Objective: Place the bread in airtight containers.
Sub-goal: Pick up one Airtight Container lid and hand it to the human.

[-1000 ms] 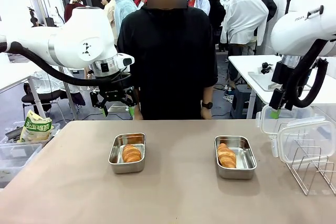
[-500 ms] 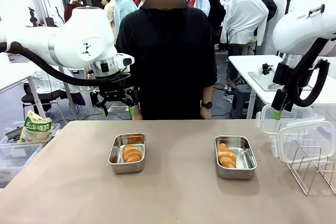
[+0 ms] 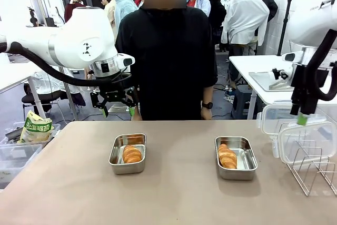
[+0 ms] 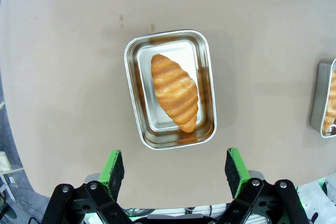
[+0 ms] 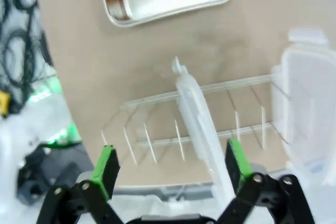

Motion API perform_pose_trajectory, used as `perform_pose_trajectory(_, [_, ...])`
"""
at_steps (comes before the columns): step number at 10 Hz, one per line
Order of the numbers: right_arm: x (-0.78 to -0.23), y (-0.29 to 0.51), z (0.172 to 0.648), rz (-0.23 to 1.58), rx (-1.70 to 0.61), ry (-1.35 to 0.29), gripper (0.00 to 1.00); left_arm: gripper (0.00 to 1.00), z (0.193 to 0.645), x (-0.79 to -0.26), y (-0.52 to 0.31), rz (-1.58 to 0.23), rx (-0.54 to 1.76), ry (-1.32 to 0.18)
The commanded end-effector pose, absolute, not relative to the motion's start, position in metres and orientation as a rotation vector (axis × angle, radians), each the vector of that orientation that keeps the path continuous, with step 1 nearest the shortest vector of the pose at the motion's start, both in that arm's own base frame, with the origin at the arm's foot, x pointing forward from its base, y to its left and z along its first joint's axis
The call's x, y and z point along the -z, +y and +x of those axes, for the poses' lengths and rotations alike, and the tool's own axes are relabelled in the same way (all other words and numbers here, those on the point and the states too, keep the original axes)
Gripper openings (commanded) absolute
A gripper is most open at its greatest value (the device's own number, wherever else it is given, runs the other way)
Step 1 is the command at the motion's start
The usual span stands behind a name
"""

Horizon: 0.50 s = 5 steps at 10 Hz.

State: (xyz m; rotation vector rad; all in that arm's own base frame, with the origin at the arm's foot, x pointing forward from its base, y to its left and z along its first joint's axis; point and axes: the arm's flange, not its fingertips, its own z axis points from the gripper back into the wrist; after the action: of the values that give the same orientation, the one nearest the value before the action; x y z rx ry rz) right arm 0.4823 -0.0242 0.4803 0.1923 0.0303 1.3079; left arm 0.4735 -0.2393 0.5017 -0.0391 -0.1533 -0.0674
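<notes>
Both rolls already lie in their steel boxes and neither box has a cover on, so what's left, to my eye, is the lids. The right gripper (image 5: 171,167) hangs over the wire rack (image 5: 152,142) at the table's right end. Its green pads are spread wide and it has hold of nothing. One clear lid (image 5: 197,124) stands on edge in the rack straight ahead of it, with its long edge running away from the fingers, closer to one pad than the other. A second lid (image 5: 310,108) leans just beside it. That is the relation that matters: the right arm is far nearer the lids, and its jaws straddle the lid's thin side, so I'd guess a straight drop would catch it.

The right container (image 3: 245,157) sits near the rack, and its bread (image 3: 227,156) lies along the box's length. The left gripper (image 4: 173,167) hovers over the far edge of the table (image 3: 174,198), just as wide open and just as empty. The left container (image 4: 135,98) lies ahead of it, centred between the pads, its long axis pointing away from them. The croissant (image 4: 175,93) inside is a little slantwise.

As for writing, a yellow-green bag (image 3: 36,128) off to the left carries print too small for me to read, and the left arm's white shell bears a dark emblem (image 3: 87,49) with no letters I can make out
</notes>
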Motion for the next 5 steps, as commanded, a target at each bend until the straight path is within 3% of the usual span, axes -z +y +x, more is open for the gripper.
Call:
perform_pose_trajectory(1, [-0.4821,-0.0346,0.4906,-0.024,-1.423,-0.009,1.00,1.00,0.4729,-0.5043,-0.2381,-0.026,0.063,-0.161])
perform_pose_trajectory(3, [-0.4887,-0.0327,0.4862,-0.133,-1.496,-0.141,1.00,1.00,0.4729,-0.5043,-0.2381,-0.026,0.063,-0.161])
perform_pose_trajectory(5, [-0.4794,-0.0344,0.4849,-0.203,-1.552,-0.106,1.00,1.00,0.4729,-0.5043,-0.2381,-0.026,0.063,-0.161])
